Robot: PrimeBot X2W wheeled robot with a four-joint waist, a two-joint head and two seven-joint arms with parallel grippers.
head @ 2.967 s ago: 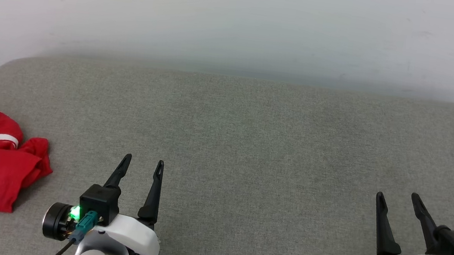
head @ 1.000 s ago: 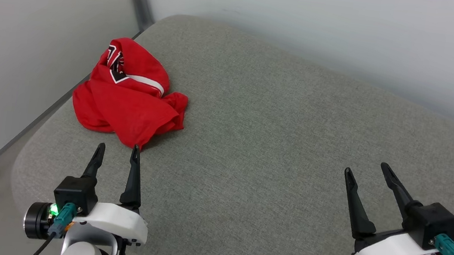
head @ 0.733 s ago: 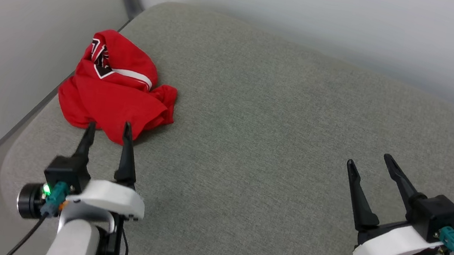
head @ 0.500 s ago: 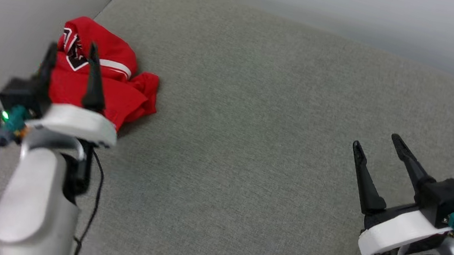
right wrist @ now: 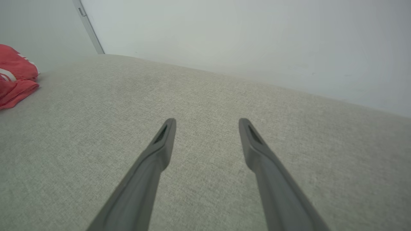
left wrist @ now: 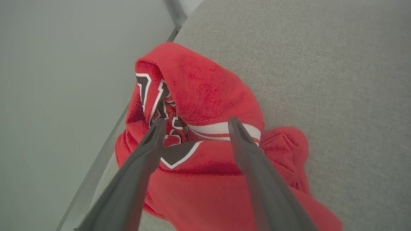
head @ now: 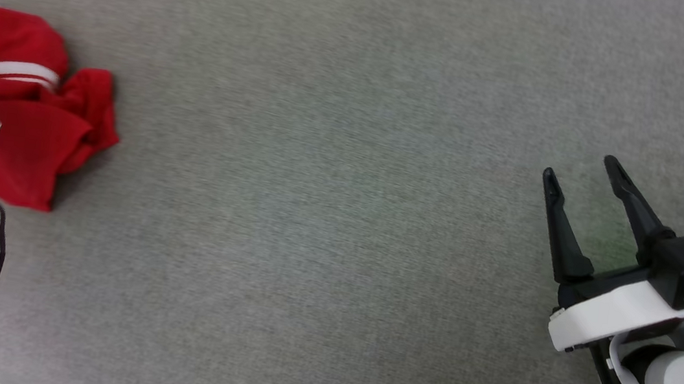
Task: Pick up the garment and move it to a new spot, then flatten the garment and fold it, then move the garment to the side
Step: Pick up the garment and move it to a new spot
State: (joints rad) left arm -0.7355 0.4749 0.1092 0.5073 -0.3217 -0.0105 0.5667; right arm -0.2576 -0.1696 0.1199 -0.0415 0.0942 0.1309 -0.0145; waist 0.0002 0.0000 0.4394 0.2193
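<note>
Grey fabric-covered padded bench [head: 337, 230] is running up against a pale plain wall [right wrist: 257, 35], with a thin grey metal strip [right wrist: 88, 29] standing in the far left corner. Crumpled red jersey T-shirt with white stripe trim and black white-outlined lettering [head: 28, 140] is lying bunched at the left edge of the bench, close to the side wall, not flattened at all. Left claw [left wrist: 196, 122] is hovering right over the heap with jaws wide, tips straddling the striped fold and the lettering. It is likely lining up for the first pick-up, spread wide to take in a thick bunch of cloth. Can't tell if the tips are touching cloth; nothing is gripped yet. Right claw [head: 580, 169] is sitting well apart at the right over bare bench, jaws also wide and holding nothing, probably parked out of the way until flattening needs both claws.
</note>
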